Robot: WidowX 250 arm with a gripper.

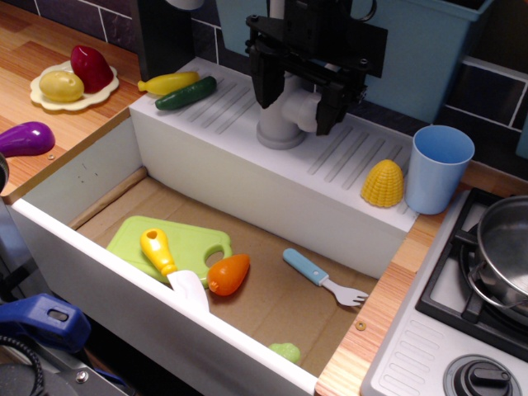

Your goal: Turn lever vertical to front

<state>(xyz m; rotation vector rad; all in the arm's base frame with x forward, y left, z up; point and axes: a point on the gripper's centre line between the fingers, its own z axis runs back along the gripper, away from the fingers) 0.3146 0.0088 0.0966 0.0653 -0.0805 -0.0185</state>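
Observation:
The grey tap column [279, 128] stands on the white ribbed ledge [247, 124] behind the sink. A stubby round light-grey knob [304, 107] juts from the side of its lower part toward the right front. The slim handle of the lever is hidden by the gripper. My black gripper [299, 99] hangs from above right over the tap. One finger [266, 82] is left of the column and the other [332, 107] is right of the knob. The jaws stand apart, straddling the knob. I cannot tell whether the pads touch it.
A yellow banana [167, 82] and green cucumber [186, 93] lie on the ledge's left, toy corn [383, 183] and a blue cup [440, 167] on its right. The sink [272, 289] holds a green board, yellow spatula, orange and fork. A stove with a pot [503, 247] is at right.

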